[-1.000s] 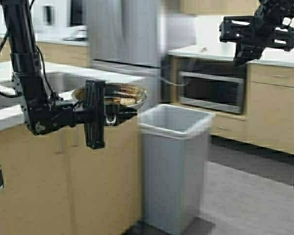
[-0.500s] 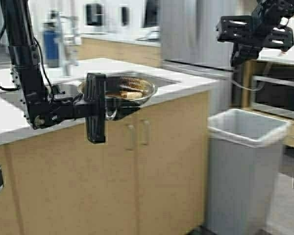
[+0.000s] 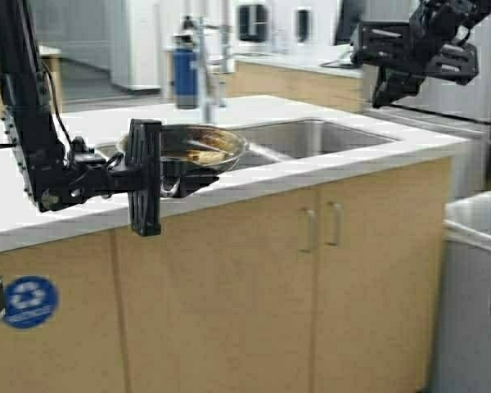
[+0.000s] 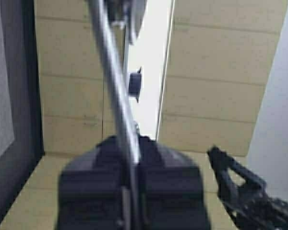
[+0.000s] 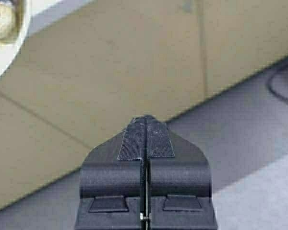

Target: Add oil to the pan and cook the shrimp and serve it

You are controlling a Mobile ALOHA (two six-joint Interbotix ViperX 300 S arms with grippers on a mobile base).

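Note:
My left gripper [image 3: 173, 182] is shut on the short steel handle [image 4: 116, 91] of the pan [image 3: 188, 149] and holds it level in the air, over the front edge of a white counter [image 3: 409, 151]. A pale tan shrimp [image 3: 203, 155] lies inside the pan. In the right wrist view a curled pale piece [image 5: 1, 23] shows at the corner inside a round pale rim. My right gripper [image 3: 382, 92] is raised at the upper right, shut and empty [image 5: 145, 122]. The oil dispenser is out of view.
The counter holds a steel sink [image 3: 315, 135] with a faucet [image 3: 206, 74] and a blue bottle [image 3: 185, 75] behind it. Tan cabinet doors [image 3: 254, 286] fill the front. A grey bin [image 3: 479, 278] stands at the right edge. A blue recycling sticker [image 3: 30, 301] is low on the left.
The robot has moved: the whole scene has shifted right, the bin going from the middle to the right edge and the sink counter coming in front. Both arms keep their poses.

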